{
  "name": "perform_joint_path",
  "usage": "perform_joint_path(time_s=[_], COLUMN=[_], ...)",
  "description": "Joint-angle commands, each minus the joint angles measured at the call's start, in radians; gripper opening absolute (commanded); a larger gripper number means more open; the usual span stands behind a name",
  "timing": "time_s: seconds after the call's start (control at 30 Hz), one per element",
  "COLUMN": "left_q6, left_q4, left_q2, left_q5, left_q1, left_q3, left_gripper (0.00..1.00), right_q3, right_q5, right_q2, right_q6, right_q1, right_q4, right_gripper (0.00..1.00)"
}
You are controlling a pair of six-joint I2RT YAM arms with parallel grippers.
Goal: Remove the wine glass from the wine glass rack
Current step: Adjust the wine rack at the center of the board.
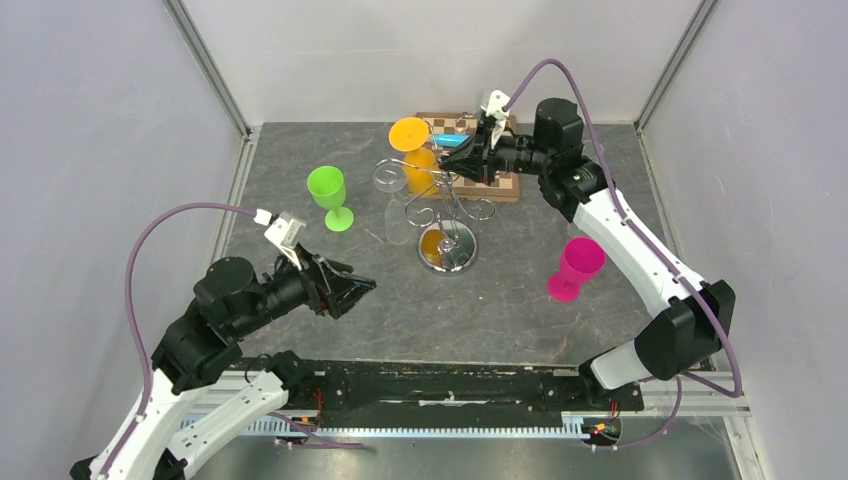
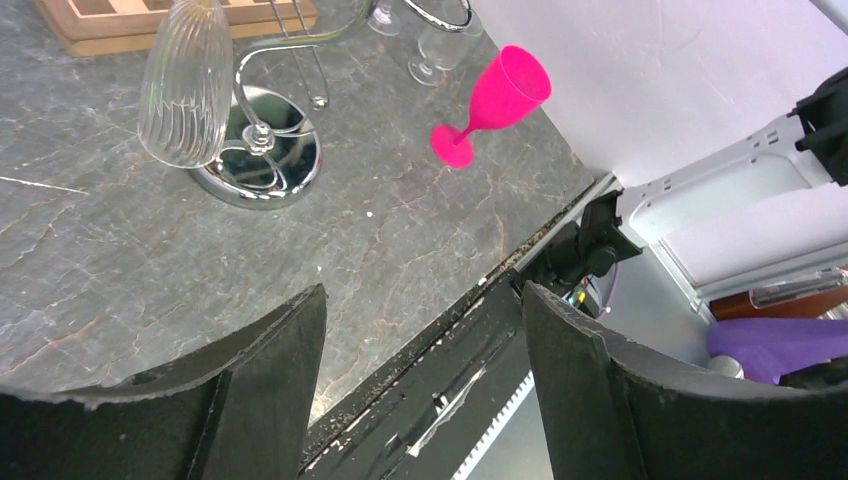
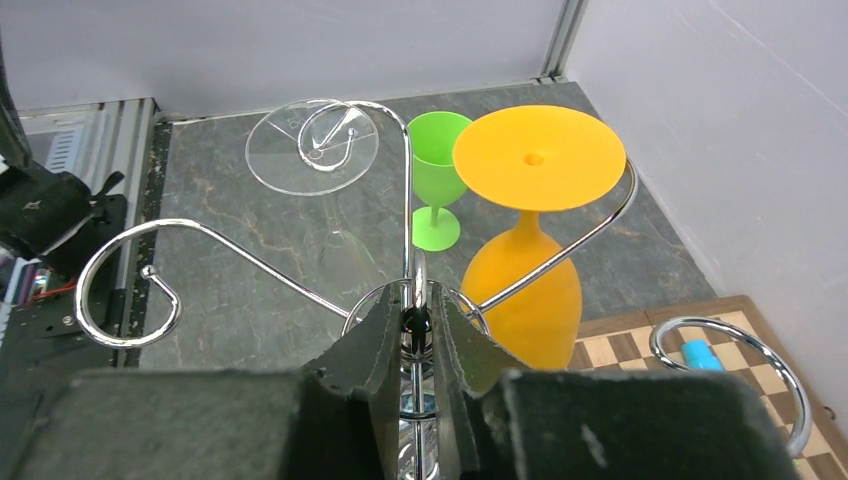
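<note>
Atop the wine glass rack [image 1: 460,256], right claw [image 3: 415,322] pinches its pole [image 3: 417,290].

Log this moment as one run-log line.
right gripper: shut on wine glass rack pole | left gripper: open, empty | orange glass, clear glass: hanging upside down on rack

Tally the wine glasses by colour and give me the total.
Orange glass, hanging on the wine glass rack: 1
Clear glass, hanging on the rack: 1
Green glass, standing on the table: 1
Pink glass, standing on the table: 1
Clear glass, standing on the table: 2
Total: 6
</note>
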State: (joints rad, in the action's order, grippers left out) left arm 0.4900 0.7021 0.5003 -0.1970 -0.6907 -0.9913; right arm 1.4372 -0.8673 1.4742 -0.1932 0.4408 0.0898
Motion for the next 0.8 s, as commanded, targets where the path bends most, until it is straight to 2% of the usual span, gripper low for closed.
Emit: perform_joint_path(time_s=[0.0, 0.2, 0.33, 0.6, 0.77], left_q6=[0.049, 0.065, 0.074, 0.075, 0.086], left_q4=[-0.055, -0.087, -0.100, -0.116, -0.150], left_q2=[-0.008, 0.002, 0.011, 0.041, 0.068], left_q5=[0.084, 0.096, 0.102, 0.116, 0.135], left_q1=[0.003, 0.003, 0.003, 0.003, 0.003], left_q3=[-0.030, -0.017, -0.012, -0.040, -0.060], left_gripper=[0.78, 0.78, 0.78, 0.78, 0.78], right_q3=[-0.016, -0.056, -0.064, -0.086, -0.120], right_q5=[0.029, 0.090, 0.106, 0.182, 0.225], right_q2=[-0.046, -0.050, -0.052, -0.092, -0.142], right_q6=[-0.016, -0.018, -0.026, -0.031, -0.023], right_q1=[-0.002, -0.004, -0.006, -0.016, -0.018], right_q4=[-0.199, -0.247, -0.266, -0.297, -0.332], right_gripper=[0.03, 0.10, 0.18, 0.45, 0.57])
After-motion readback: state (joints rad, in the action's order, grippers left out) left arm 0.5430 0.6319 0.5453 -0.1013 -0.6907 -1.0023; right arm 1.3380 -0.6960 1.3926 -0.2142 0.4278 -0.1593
